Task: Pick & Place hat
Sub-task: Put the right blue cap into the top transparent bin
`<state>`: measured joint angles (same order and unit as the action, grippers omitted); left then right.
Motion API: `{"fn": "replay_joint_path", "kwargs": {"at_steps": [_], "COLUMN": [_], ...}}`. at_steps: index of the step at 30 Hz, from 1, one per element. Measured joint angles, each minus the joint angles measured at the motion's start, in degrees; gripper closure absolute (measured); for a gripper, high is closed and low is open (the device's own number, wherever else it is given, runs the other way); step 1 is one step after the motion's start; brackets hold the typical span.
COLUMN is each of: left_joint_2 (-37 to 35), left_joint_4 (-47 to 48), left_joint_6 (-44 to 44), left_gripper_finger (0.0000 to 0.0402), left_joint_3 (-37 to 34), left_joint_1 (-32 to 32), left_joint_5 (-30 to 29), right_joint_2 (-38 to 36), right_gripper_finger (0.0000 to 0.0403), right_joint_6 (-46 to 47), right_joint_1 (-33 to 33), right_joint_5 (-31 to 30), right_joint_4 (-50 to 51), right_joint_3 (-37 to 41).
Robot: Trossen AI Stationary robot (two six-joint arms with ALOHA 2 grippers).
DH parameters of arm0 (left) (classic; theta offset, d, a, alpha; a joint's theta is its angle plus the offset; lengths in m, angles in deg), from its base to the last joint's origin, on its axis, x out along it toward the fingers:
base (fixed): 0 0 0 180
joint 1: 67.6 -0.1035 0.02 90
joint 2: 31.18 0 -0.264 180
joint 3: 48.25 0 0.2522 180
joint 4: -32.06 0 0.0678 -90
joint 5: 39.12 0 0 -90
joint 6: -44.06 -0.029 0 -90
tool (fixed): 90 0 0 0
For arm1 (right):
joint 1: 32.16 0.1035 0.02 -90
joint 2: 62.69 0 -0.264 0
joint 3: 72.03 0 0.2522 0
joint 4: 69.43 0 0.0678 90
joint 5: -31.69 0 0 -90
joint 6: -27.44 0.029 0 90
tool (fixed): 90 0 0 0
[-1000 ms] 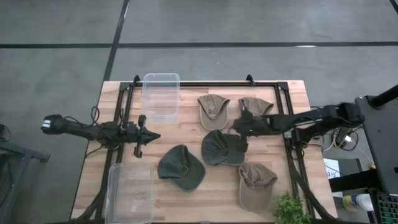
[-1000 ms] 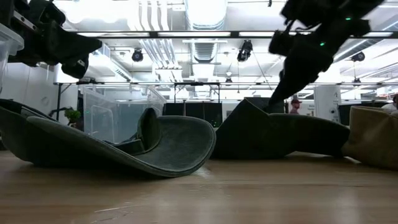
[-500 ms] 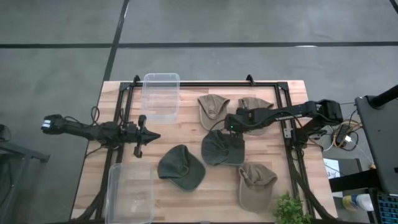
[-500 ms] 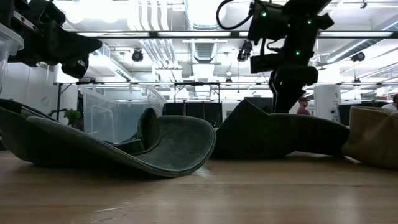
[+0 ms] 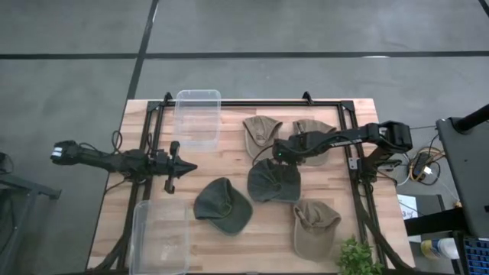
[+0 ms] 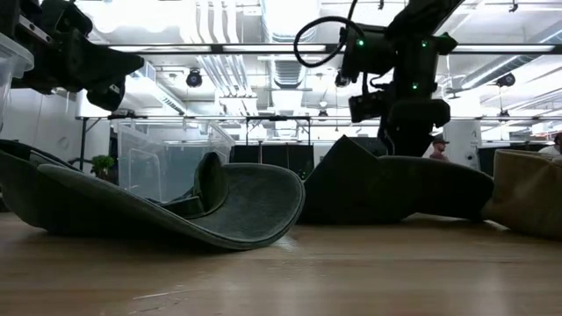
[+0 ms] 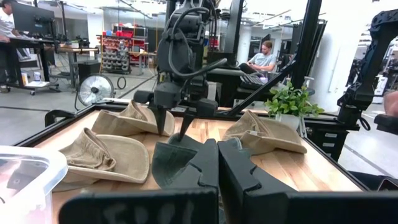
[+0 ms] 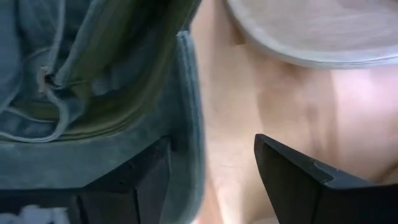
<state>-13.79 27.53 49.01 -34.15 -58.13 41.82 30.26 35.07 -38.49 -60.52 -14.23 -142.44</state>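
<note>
The dark green hat (image 5: 273, 182) is seen near the middle of the worktop (image 5: 252, 229), its crown up and its brim edge turned toward the right side; its long axis is seen to run roughly across the worktop. In the low view the hat (image 6: 395, 189) is shown as a dark mound with one raised peak at its left end. The right gripper (image 5: 280, 151) is held low over the hat's far edge, the right arm being stretched nearly flat across the worktop from its base at the right side. In the right wrist view the jaws are seen apart, one finger (image 8: 292, 180) over bare wood and the other against the hat's green brim (image 8: 186, 112); nothing is clamped.

Just behind the gripper two tan hats are laid side by side, one (image 5: 260, 135) to the left and one (image 5: 313, 130) partly under the arm. A third tan hat (image 5: 315, 224) is placed near the front right, and a second dark green hat (image 5: 221, 205) lies to the front left, close beside the first. A clear bin (image 5: 198, 117) is set at the far left edge and another clear bin (image 5: 160, 237) at the near left corner. A small plant (image 5: 356, 258) is seen at the front right edge.

The left gripper (image 5: 182, 166) is held out over the worktop's left side, well apart from the hats, with its jaws together.
</note>
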Motion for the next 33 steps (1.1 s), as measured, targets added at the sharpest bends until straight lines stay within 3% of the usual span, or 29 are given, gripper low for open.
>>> {"fn": "replay_joint_path", "kwargs": {"at_steps": [6,13,21,27,33], "left_joint_2": [0.0,0.0,0.0,0.0,0.0], "left_joint_4": [0.12,0.15,0.17,0.39,0.4], "left_joint_6": [0.0,-0.01,-0.01,0.0,0.0], "left_gripper_finger": [0.0401,0.0401,0.0401,0.0401,0.0401], "left_joint_3": [0.0,0.0,0.0,0.0,0.0], "left_joint_1": [0.0,0.0,0.01,-0.01,0.0], "left_joint_5": [0.0,0.02,0.0,0.02,0.01], "right_joint_2": [0.43,-0.02,-1.84,-5.16,-10.19], "right_gripper_finger": [0.0228,0.0375,0.0389,0.0389,0.0389], "right_joint_6": [2.13,0.7,1.55,2.74,4.47], "right_joint_1": [0.04,0.03,0.04,0.04,0.07], "right_joint_5": [4.62,5.88,5.03,1.16,-2.77], "right_joint_4": [0.19,0.22,4.52,14.53,17.86], "right_joint_3": [0.0,-0.28,-4.17,-11.54,-17.56]}}
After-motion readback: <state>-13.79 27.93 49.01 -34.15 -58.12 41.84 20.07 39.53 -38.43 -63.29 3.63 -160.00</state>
